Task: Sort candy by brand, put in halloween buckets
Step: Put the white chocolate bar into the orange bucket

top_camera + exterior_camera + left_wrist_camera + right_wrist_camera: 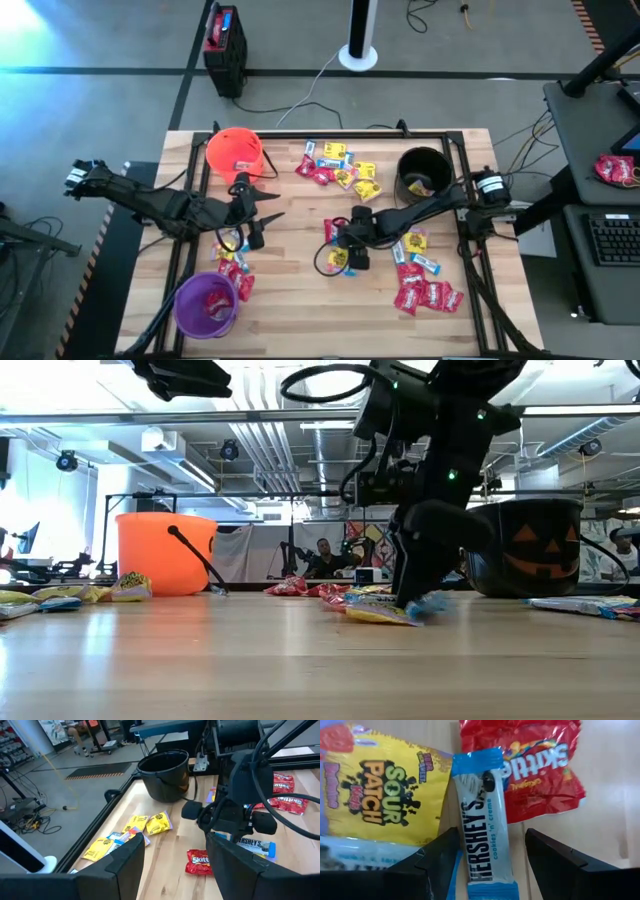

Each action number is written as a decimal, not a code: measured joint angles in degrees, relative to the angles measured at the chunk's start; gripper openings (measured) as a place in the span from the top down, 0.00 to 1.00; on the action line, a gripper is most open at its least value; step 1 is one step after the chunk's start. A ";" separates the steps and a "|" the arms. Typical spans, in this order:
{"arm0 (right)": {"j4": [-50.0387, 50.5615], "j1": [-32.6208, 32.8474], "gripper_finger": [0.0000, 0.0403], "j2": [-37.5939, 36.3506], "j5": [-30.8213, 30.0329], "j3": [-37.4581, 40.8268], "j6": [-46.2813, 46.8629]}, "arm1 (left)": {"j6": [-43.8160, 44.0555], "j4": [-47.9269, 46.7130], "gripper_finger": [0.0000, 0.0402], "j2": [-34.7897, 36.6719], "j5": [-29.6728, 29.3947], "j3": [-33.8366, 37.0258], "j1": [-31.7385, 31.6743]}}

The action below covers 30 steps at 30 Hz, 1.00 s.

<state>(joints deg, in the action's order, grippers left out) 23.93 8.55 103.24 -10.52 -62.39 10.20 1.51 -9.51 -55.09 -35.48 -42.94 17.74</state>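
Note:
My right gripper (338,247) is down at the table's middle, open, over a small candy pile. Its fingers stand on either side of a blue-and-white Hershey's bar (484,820), which lies partly on a red Skittles packet, beside a yellow Sour Patch packet. My left gripper (268,213) hangs open above the table, near the orange bucket (235,152). The black bucket (423,172) stands at the far right and the purple bucket (205,305) at the near left. More candy lies in loose heaps (340,170). My right gripper comes from above, pointing down, with its fingers along the bar's two long sides. One finger (440,857) stands right at the bar's long edge (462,855); whether it touches I cannot tell. The bar lies flat.
Red packets (428,296) lie near the table's right near corner, and mixed packets (232,265) sit beside the purple bucket. A black frame rail (330,135) runs round the table's edges. Bare wood shows along the near middle (320,320).

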 joint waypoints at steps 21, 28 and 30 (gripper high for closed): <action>-0.74 -0.34 0.91 -0.66 1.54 0.09 -3.59 | 0.97 0.56 0.51 -0.13 0.15 1.95 0.00; -0.16 -0.34 0.98 -4.37 2.38 0.26 -3.83 | 0.97 1.01 0.51 -0.13 0.15 2.25 0.00; -0.23 -0.34 0.98 -5.10 2.36 0.26 -4.06 | 0.97 1.02 0.51 -0.13 0.15 2.25 0.00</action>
<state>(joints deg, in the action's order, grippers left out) 23.70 8.21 98.14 -8.16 -62.13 6.14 2.48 -8.49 -55.22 -35.33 -40.69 17.74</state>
